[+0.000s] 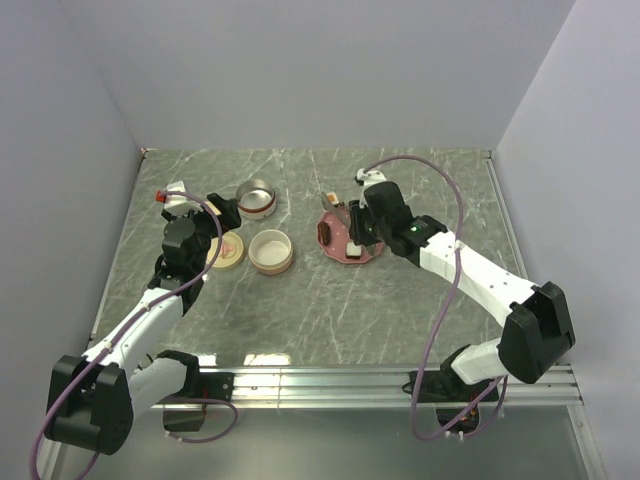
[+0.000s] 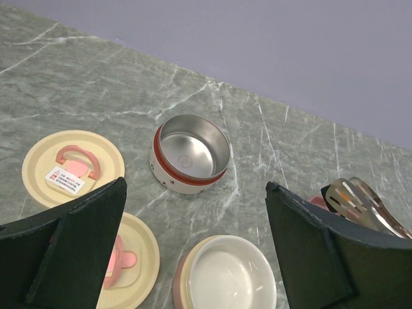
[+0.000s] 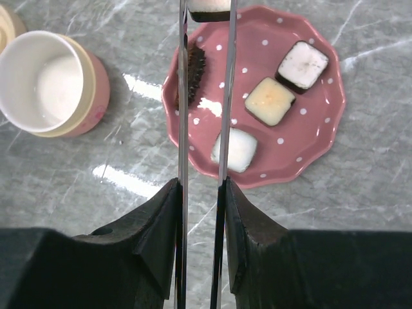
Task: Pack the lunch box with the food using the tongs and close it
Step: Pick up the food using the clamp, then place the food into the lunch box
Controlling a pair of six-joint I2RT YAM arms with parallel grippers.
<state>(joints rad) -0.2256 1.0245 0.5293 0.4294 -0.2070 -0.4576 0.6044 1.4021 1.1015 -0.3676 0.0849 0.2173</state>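
Roughly, big to small. Desk (image 1: 330, 310): grey marble-look, everything sits on it.

Right arm reaches forward over the pink plate (image 3: 315, 122), wrist pitched down. Right hand (image 3: 203, 187) is clamped on the tongs (image 3: 183, 129), one finger pressing each arm partway along, so the two arms run nearly parallel out to the tips. Left arm is bent up on the left. Left hand (image 1: 226, 212) hangs above the lunch box parts, fingers spread wide, holding nothing.

Lunch box parts lie apart from each other:
- steel bowl (image 2: 192, 153) furthest back
- cream bowl (image 3: 45, 84) near the plate on its left
- two lids (image 2: 72, 168) further left

Tongs: thin metal, springy, probably slick. Ease the squeeze and the tips would likely open. A grip partway along looks right and gives reach.

Food: one white-and-dark piece (image 3: 209, 6) sits between the tong tips at the plate's far edge; cannot tell if it is lifted. Four more are on the plate:
- dark brown oblong (image 3: 195, 64), seen between the tong arms
- white block (image 3: 234, 149)
- yellow-topped block (image 3: 270, 101)
- white-and-dark block (image 3: 302, 64)

The blocks look light, rigid and smooth. They would likely slip or twist if pinched off-centre, so take each by its flat opposite sides.
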